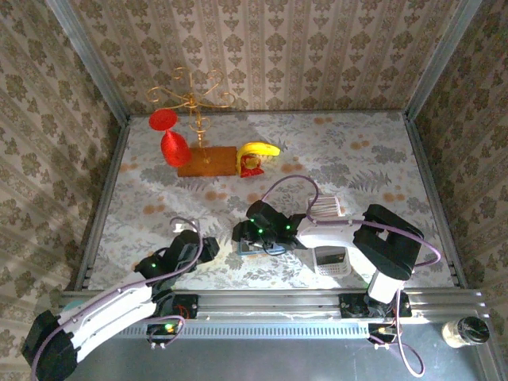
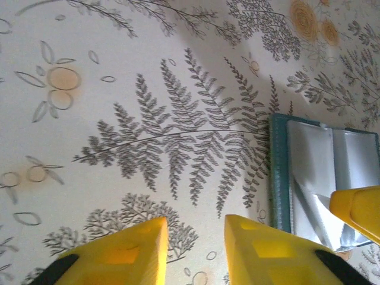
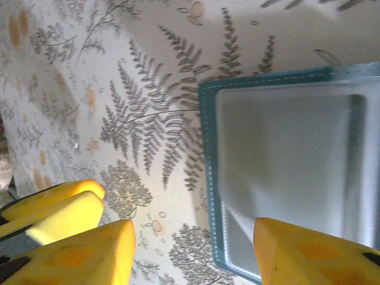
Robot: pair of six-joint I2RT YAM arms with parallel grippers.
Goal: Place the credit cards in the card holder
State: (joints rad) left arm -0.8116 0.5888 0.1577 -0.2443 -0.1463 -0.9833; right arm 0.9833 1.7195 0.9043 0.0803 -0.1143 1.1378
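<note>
The card holder lies open on the patterned table, teal-edged with clear sleeves. My left gripper hovers just left of it, open, with bare cloth between its yellow fingers. The right gripper hangs open over the holder's left edge, one finger above the sleeve and the other above the table, gripping nothing. The credit cards show as a pale striped stack behind the right arm, away from both grippers. I cannot tell whether a card sits inside the sleeve.
A white basket lies right of the holder near the front edge. At the back left stand a gold wire rack with a red goblet on a wooden base, and a banana. Metal rails border the table.
</note>
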